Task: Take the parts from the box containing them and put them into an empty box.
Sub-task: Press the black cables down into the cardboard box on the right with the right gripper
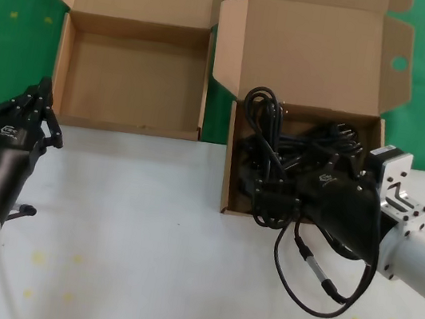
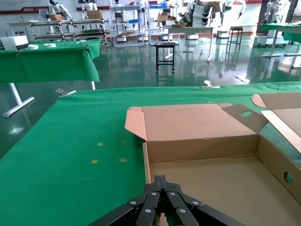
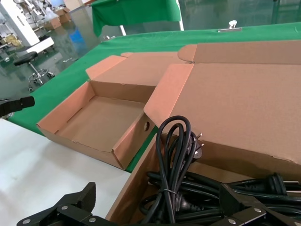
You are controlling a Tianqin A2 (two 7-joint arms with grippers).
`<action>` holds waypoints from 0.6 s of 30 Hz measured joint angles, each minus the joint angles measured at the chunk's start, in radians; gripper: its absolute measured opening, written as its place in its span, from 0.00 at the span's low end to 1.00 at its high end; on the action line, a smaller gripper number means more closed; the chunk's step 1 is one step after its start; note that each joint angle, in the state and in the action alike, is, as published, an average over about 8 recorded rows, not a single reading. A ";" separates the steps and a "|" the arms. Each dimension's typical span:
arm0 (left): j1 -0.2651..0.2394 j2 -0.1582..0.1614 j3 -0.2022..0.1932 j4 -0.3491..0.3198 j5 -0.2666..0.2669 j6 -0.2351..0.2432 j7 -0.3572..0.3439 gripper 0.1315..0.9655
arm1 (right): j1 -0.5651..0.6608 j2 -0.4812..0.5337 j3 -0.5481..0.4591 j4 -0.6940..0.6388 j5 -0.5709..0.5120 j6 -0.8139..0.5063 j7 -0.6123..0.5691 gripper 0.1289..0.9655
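The black power cords (image 1: 296,144) lie in a tangled heap inside the carton with the round hole in its lid flap (image 1: 384,73), and one bundle (image 3: 173,160) stands up out of the pile with its loop leaning toward the raised lid. The right gripper (image 1: 274,206) sits at the near wall of that carton, over the front of the heap; the right wrist view shows its two fingers (image 3: 70,207) spread wide, one outside the carton wall and the other over the cords, with nothing clamped between them. A thin black cable (image 1: 313,293) hangs in a loop from the right arm onto the white table (image 1: 143,238) in front of the carton. Just beside the cord carton, on its side away from the holed flap, stands the shallow empty box (image 1: 132,82), lid folded back on the green cloth (image 1: 10,6), its brown floor bare. The left gripper (image 1: 39,104) hangs near the front corner of the empty box, farthest from the cord carton, its fingertips (image 2: 157,197) pressed together to a point and holding nothing.
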 joint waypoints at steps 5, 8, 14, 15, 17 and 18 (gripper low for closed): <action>0.000 0.000 0.000 0.000 0.000 0.000 0.000 0.02 | 0.003 -0.014 0.000 -0.012 0.000 0.002 -0.001 0.95; 0.000 0.000 0.000 0.000 0.000 0.000 0.000 0.02 | 0.004 -0.021 0.000 -0.018 0.000 0.005 -0.002 0.90; 0.000 0.000 0.000 0.000 0.000 0.000 0.000 0.02 | 0.007 -0.034 0.000 -0.029 0.000 0.015 -0.007 0.82; 0.000 0.000 0.000 0.000 0.000 0.000 0.000 0.02 | 0.007 -0.036 0.000 -0.031 0.000 0.017 -0.009 0.79; 0.000 0.000 0.000 0.000 0.000 0.000 0.000 0.02 | 0.007 -0.040 0.000 -0.034 0.000 0.021 -0.012 0.74; 0.000 0.000 0.000 0.000 0.000 0.000 0.000 0.02 | 0.007 -0.043 0.000 -0.036 0.000 0.024 -0.014 0.72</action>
